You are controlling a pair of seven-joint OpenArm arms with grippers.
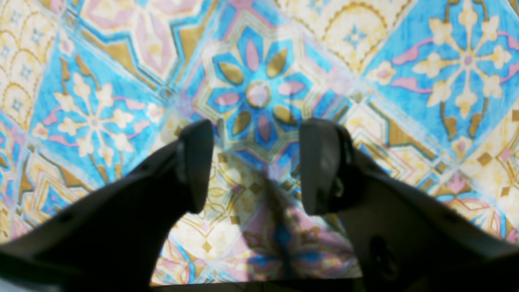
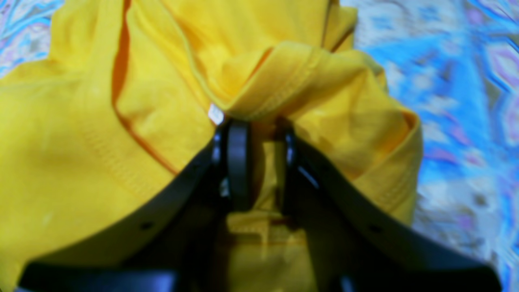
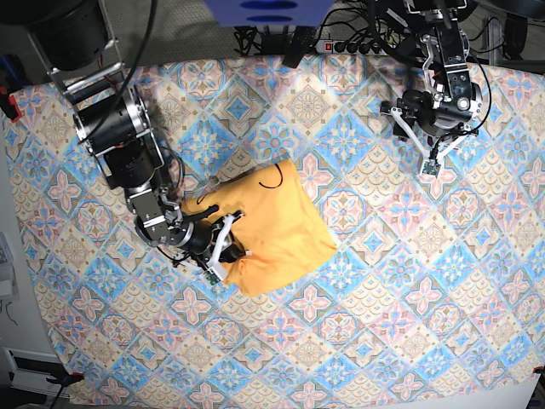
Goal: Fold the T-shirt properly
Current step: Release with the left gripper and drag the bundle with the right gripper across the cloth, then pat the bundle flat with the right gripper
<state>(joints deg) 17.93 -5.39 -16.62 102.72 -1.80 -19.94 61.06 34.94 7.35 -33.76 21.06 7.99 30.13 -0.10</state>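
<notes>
A mustard-yellow T-shirt (image 3: pixel 272 226) lies bunched in a rough square near the middle of a blue-and-pink tiled tablecloth (image 3: pixel 383 281), seen from above; the right gripper (image 2: pixel 259 125) sits at the shirt's lower left edge in that overhead view, its black jaws clenched on a gathered fold of the fabric (the close wrist view is blurred, so which part of the shirt it pinches is hard to tell); a small white tag (image 2: pixel 215 114) shows just beside the jaws; the left gripper (image 1: pixel 256 166) hangs well apart from the shirt over bare tablecloth, its two fingers spread and holding nothing.
</notes>
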